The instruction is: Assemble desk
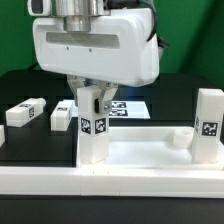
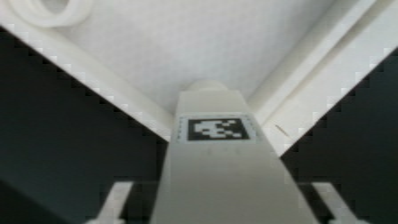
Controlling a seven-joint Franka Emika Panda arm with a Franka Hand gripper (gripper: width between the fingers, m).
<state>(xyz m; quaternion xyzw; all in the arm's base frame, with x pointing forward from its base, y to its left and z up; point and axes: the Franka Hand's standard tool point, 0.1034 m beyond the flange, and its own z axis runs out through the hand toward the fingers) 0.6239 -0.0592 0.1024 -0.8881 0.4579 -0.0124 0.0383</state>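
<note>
The claw (image 1: 92, 100) is clamped on one upright leg (image 1: 93, 135), a finger (image 2: 121, 200) on each side of it above the square tag. In the wrist view the leg points down into a corner of the tabletop (image 1: 140, 150), where two raised rims meet. From the exterior view you cannot tell whether its lower end is seated or only resting on the surface. The step in hand appears to be fitting this leg into its corner socket. Hold the leg vertical and check both views before you press; a tilted leg is likely to jam on the rim. Push straight down, and twist only if the fit demands it. Do not release until the leg stands without support. Note that another round socket (image 2: 50, 12) shows in the wrist view, apart from the leg, so confirm you are over the right corner. A second leg (image 1: 208, 125) stands on the tabletop at the exterior view's right. Three spare pieces (image 1: 25, 113) lie on the black table (image 1: 30, 90) towards the exterior view's left, with the marker board (image 1: 128, 108) behind the claw.
</note>
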